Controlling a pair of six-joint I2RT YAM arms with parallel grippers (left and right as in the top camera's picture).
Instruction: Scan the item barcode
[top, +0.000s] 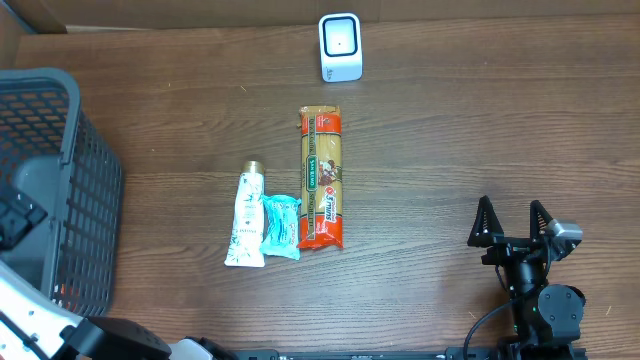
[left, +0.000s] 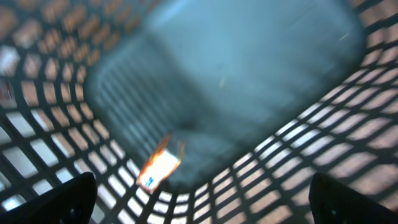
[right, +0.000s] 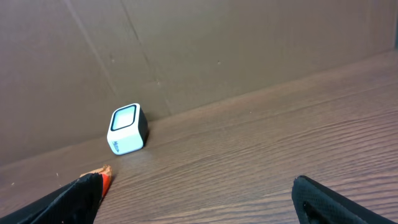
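Wood tabletop (top: 450, 120), pasta packet (top: 321, 180) laid mid-table short of the scanner (top: 340, 47), left gripper (left: 202, 202) and right gripper (top: 511, 215) both spread wide, nothing held, so the sachet (top: 282, 225) just beside could get dragged along.

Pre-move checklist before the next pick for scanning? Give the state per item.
1. Right pincer open, empty: ok.
2. Left pincer open, at the black mesh basket, away from the table items: ok.
3. White cube scanner window unobstructed: ok.
4. Long orange-and-yellow pasta packet lying flat, nothing on top: ok.
5. Room beside the packet: small teal sachet crowds its lower end: not ok.
6. Barcode position on the packet: cannot tell.
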